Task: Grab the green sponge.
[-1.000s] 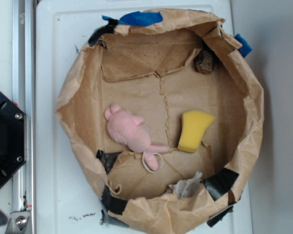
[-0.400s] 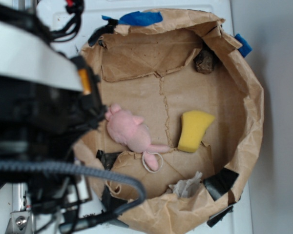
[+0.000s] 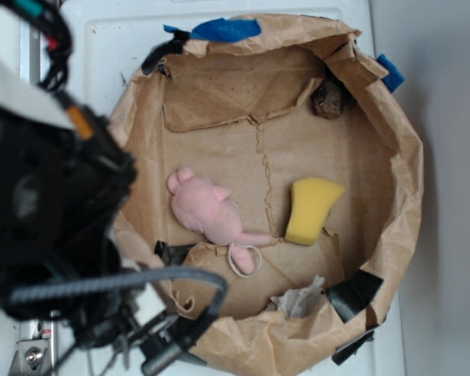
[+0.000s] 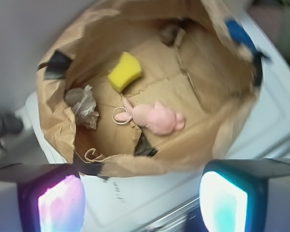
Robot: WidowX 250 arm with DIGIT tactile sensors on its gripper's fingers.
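1. yellow foam block called the green sponge (image 3: 312, 210), trapezoid with a notched corner, lying flat on the floor of a crumpled brown paper basin (image 3: 407, 157), right of centre in the exterior view.
2. same green sponge (image 4: 125, 71) seen in the wrist view, towards the far side of the basin floor, untouched.
3. pink plush toy (image 3: 207, 213) just left of the sponge, apart from it, with a pale loop at its lower end.
4. crumpled grey-white scrap (image 3: 300, 301) against the lower wall of the basin; dark brown lump (image 3: 330, 99) in the upper right corner.
5. strips of blue tape (image 3: 225, 30) and black tape (image 3: 353, 291) patched along the paper rim.
6. basin resting on a white bench (image 3: 102, 47).
7. black robot arm with cables (image 3: 55, 227) filling the left of the exterior view, overlapping the basin's left rim.
8. tool (image 4: 142, 195) outside the basin's near rim in the wrist view, well apart from the sponge, its two fingers (image 4: 224, 195) spread wide with nothing between them.
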